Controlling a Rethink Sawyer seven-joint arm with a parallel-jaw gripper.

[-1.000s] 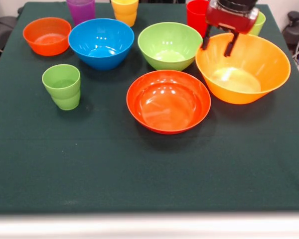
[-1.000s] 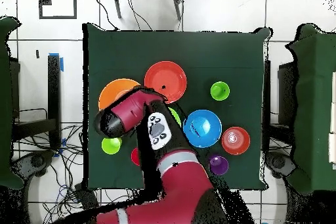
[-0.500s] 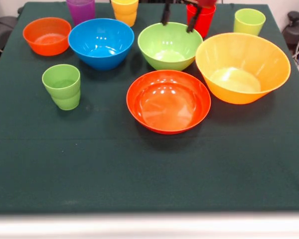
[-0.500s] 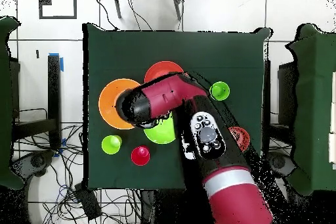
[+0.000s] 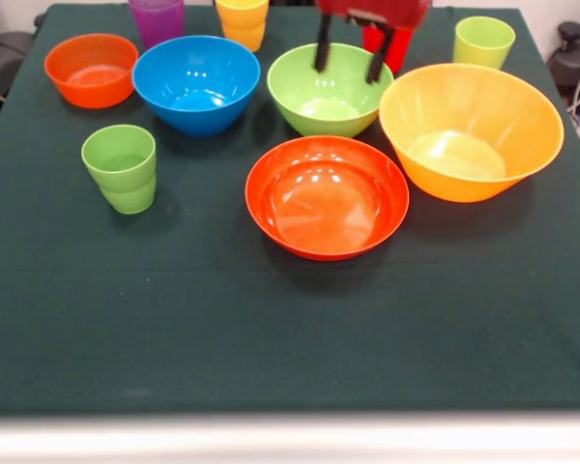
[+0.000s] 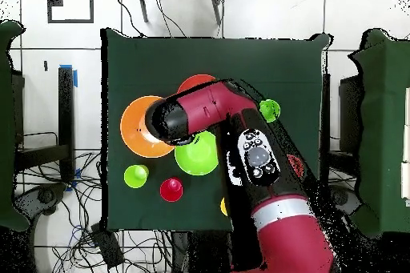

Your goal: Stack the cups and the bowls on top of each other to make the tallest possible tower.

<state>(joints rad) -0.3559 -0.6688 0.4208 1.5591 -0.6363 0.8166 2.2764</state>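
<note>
Hanging high above the near edge of the green bowl (image 5: 330, 89), the hand (image 5: 349, 60) has its two dark fingers (image 5: 321, 53) spread apart with nothing between them; they hover well clear of the plastic. That spread suits a pinch on the bowl's wall, one finger inside and one outside, which would be the likely way to lift it.

No tower exists yet: every piece sits alone on the desk (image 5: 290, 329). The large orange-yellow bowl (image 5: 472, 130) stands just right of the green one, their rims close together, and the wide red-orange bowl (image 5: 327, 196) lies just in front. The blue bowl (image 5: 196, 83) is to the left, with the small orange bowl (image 5: 92, 70) beyond it near the left edge. A red cup (image 5: 379, 41) stands well behind the hand, beyond the green bowl. The yellow cup (image 5: 242, 21) and purple cup (image 5: 157, 19) line the far edge, one light green cup (image 5: 484, 42) sits far right, and another (image 5: 122, 167) stands apart at near left.

Open room lies across the whole near half of the desk; lifting straight up looks the safest way out.
</note>
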